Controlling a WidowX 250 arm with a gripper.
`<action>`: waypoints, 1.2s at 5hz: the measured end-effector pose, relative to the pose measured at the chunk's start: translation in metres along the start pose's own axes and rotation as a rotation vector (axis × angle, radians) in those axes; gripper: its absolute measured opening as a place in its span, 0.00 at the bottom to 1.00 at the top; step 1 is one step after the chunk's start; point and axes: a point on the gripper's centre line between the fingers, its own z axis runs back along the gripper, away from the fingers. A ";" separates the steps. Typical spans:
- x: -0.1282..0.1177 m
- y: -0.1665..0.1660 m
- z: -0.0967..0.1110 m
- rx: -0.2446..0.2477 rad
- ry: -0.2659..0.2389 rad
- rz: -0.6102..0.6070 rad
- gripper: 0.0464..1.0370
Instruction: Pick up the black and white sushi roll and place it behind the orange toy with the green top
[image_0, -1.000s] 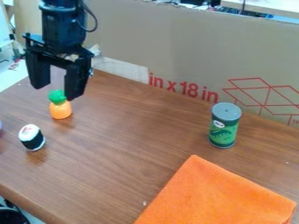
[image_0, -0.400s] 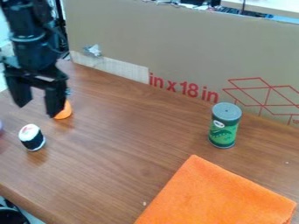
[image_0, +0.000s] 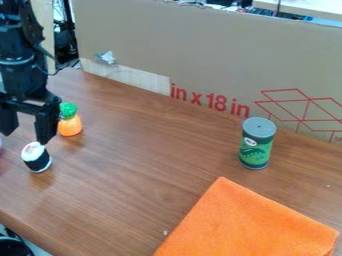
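The black metal-and-plastic gripper (image_0: 27, 138) is hanging with its 2 fingers spread wide, 1 fingertip showing just above a small black-and-white toy sushi roll (image_0: 37, 158) sitting on the brown wooden table (image_0: 140, 175). An orange toy pineapple with a green crown (image_0: 69, 124) is standing nearby. Rightward, a grey-lidded cylindrical can (image_0: 256, 150) is bearing a green printed label, near a flat orange cloth (image_0: 247, 220). Brown cardboard (image_0: 200, 50) is displaying red lettering.
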 end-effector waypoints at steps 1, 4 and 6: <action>0.001 0.005 -0.009 -0.003 0.008 0.015 0.96; 0.002 0.005 -0.038 -0.084 0.054 0.031 0.96; 0.014 0.009 -0.069 -0.071 0.161 0.033 0.96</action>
